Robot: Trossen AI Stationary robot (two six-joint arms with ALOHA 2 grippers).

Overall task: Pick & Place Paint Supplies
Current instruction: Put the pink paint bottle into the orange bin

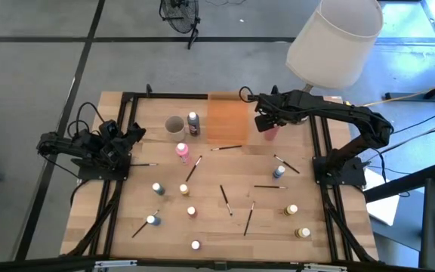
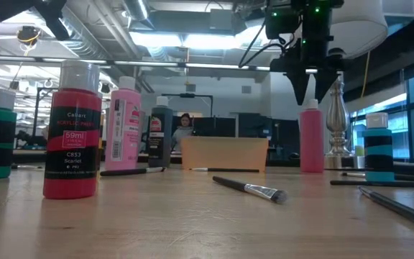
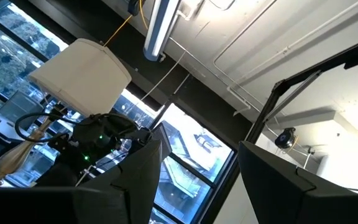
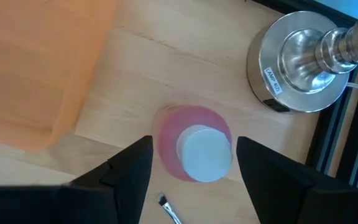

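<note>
A pink squeeze bottle (image 4: 194,152) with a white cap stands upright on the table, between the orange tray (image 1: 227,117) and the lamp base. My right gripper (image 4: 194,144) hangs open above it, pointing steeply down. In the right wrist view one finger shows on either side of the cap, and in the low view the fingertips reach down to the cap. A dark bottle (image 1: 193,123) and another pink bottle (image 1: 181,151) stand left of the tray. Small white-capped pots (image 1: 183,190) and thin brushes (image 1: 224,198) lie scattered nearer. My left gripper (image 1: 134,134) waits open at the table's left edge, tilted upward.
A round grey cup (image 1: 174,127) stands beside the dark bottle. The lamp's silver base (image 4: 297,62) stands close behind the pink bottle, and its white shade (image 1: 334,41) hangs over the far right corner. A black frame (image 1: 319,151) runs along the table's sides.
</note>
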